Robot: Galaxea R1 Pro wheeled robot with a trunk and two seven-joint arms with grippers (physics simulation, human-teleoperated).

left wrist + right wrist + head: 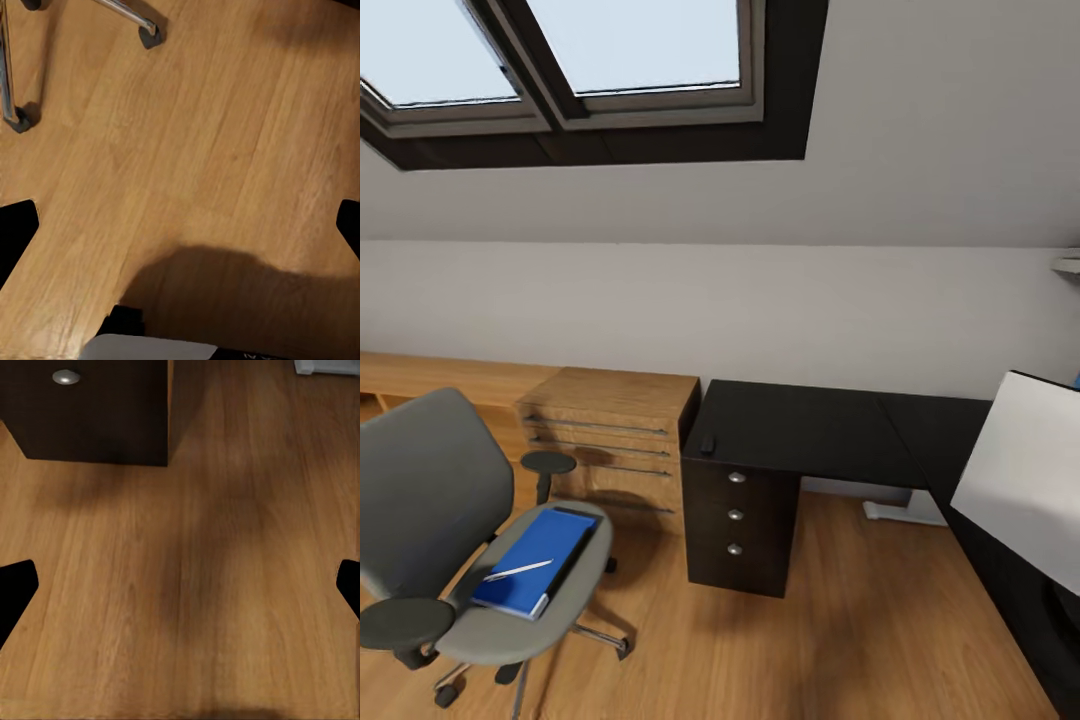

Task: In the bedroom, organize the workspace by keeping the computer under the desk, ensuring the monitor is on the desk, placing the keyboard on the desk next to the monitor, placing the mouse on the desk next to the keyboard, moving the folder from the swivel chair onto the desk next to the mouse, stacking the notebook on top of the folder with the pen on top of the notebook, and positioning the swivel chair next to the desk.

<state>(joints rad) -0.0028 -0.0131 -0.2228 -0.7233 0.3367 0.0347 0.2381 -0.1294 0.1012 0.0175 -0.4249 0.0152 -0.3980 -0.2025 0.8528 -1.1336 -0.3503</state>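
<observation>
Three round metal knobs ran down the front of the dark drawer unit (pixel 738 515) under the desk (pixel 810 430), whose glossy black top met the white wall. No brand, label or writing could be read on anything. A small dark object (pixel 707 443) lay on the desk top near its edge above the drawers; what it was could not be told. Just beside the desk stood a light-wood cabinet (pixel 615 440) with its drawers closed. The swivel chair (pixel 455 540) stood in front of the cabinet, apart from the desk, and its seat held the blue folder (pixel 538 560) with the white pen (pixel 518 571) lying on top. The monitor (pixel 1025 470), white back showing, leaned over the desk's other wing. Both wrist cameras faced the wood floor (pixel 180 585): the left gripper (pixel 180 221) and the right gripper (pixel 180 585) each had their fingertips spread wide, holding nothing.
</observation>
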